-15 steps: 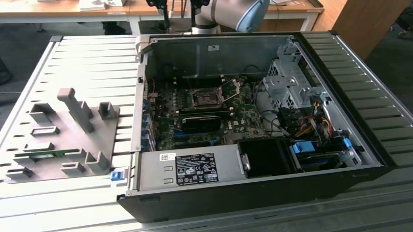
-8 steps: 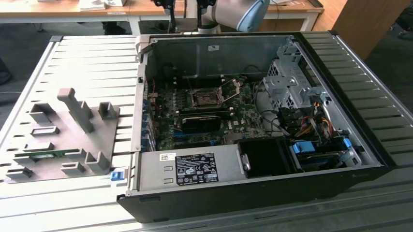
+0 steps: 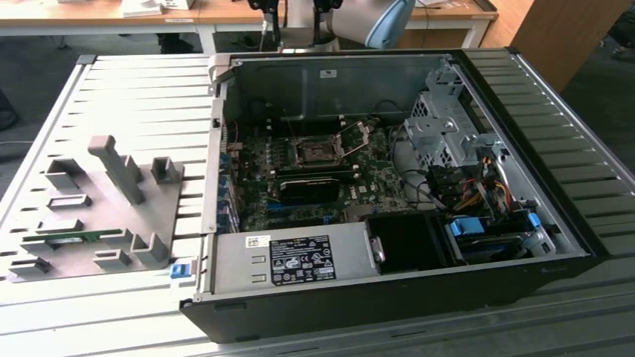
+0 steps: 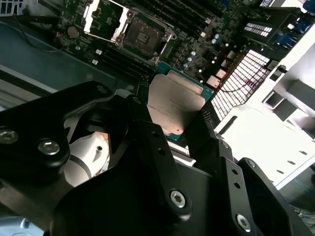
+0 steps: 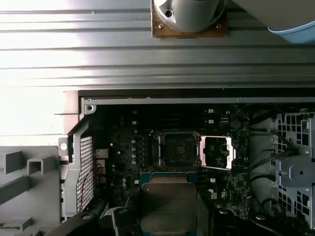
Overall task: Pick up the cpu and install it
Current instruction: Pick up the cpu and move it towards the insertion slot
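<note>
Gripper [image 4: 176,115] first: its black fingers [image 4: 152,142] are pinched onto the cpu [image 4: 174,101], one on each of two opposite edges, metal lid up toward the second wrist view. You're holding it in the air near the socket [image 4: 141,38], apart from it and not seated. It looks large against the socket in the first wrist view, so I'd say it's raised well above the board.

The socket looks empty, with its load plate [image 4: 104,14] flipped open just beside it. Around the socket is the green motherboard [image 3: 297,178], inside the open case [image 3: 397,305]. Well apart from the socket, outside the case on the exterior view's left, sits the grey fixture plate [image 3: 70,275] with its blocks.

Handling, my read:
- The part is light, thin and fully stiff — no flex, and weight isn't an issue.
- The lid is smooth metal, so probably slippery. An edge grip on the green rim is the right hold, with moderate force.
- The fragile parts are the underside contacts and the socket pins — keep the pads off the underside and keep the chip flat.
- A skewed pinch could let it rotate between the pads.
</note>
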